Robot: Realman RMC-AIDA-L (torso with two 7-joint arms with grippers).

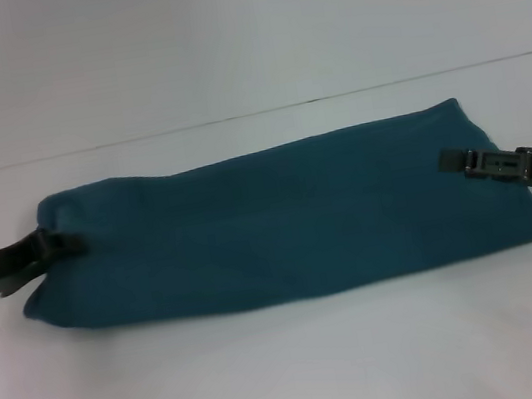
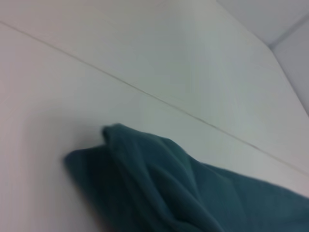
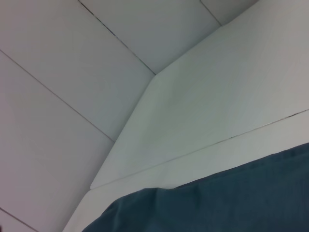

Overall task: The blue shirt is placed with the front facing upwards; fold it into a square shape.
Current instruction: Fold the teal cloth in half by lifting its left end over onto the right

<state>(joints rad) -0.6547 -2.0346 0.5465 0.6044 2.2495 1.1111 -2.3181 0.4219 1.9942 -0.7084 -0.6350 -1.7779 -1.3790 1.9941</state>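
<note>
The blue shirt (image 1: 280, 223), one garment, lies folded into a long band across the white table (image 1: 293, 367) (plain teal side up, no print showing); two grippers sit at its ends; left gripper (image 1: 55, 243) pinches the left edge; right gripper (image 1: 457, 161) is open at the right edge.

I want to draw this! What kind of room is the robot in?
Probably a lab or test booth, not a home: a plain white table, bare white panelled walls, and only the blue shirt laid out between the left gripper and right gripper.
</note>
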